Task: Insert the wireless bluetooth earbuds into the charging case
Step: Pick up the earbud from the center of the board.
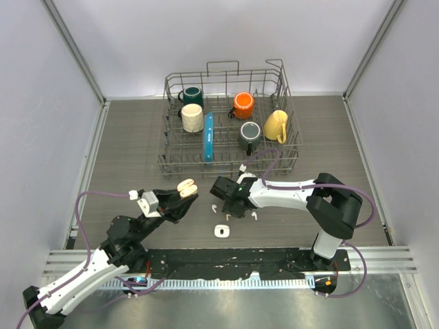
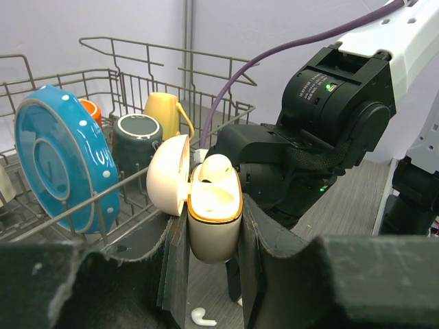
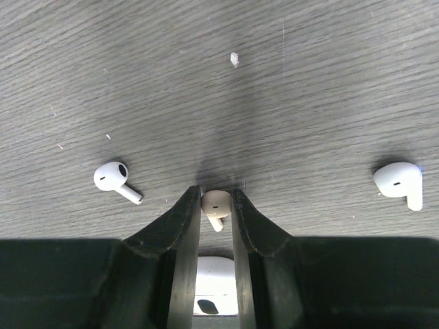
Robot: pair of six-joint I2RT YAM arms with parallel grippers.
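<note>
Plainly, the step in hand is picking up a second beige earbud for the open case. In the overhead view the left gripper [image 1: 182,194], left of centre, holds the beige charging case [image 1: 186,185] off the table [image 1: 137,151]. The right gripper [image 1: 232,208] is down at the table surface at centre, with a white charging case [image 1: 221,231] just below it in the frame and the dish rack [image 1: 230,120] across the top. In the left wrist view the fingers [image 2: 257,233] are clamped on both sides of the beige case at centre. Its lid hangs open to the left and a seated earbud [image 2: 216,168] fills one well; whether the other well is free I cannot tell. A white earbud [image 2: 202,316] lies on the table at the bottom edge. In the right wrist view the fingers [image 3: 180,226] are pinched almost together on a pale beige earbud [image 3: 217,202] at lower centre, which appears to rest on the table. A white earbud [image 3: 113,178] lies well apart at the left and another white earbud [image 3: 400,181] at the right edge. The next move, I judge, calls for a straight lift, a carry to the left, and lining the stem up over the free well. So slight a pinch could let the earbud twist.
</note>
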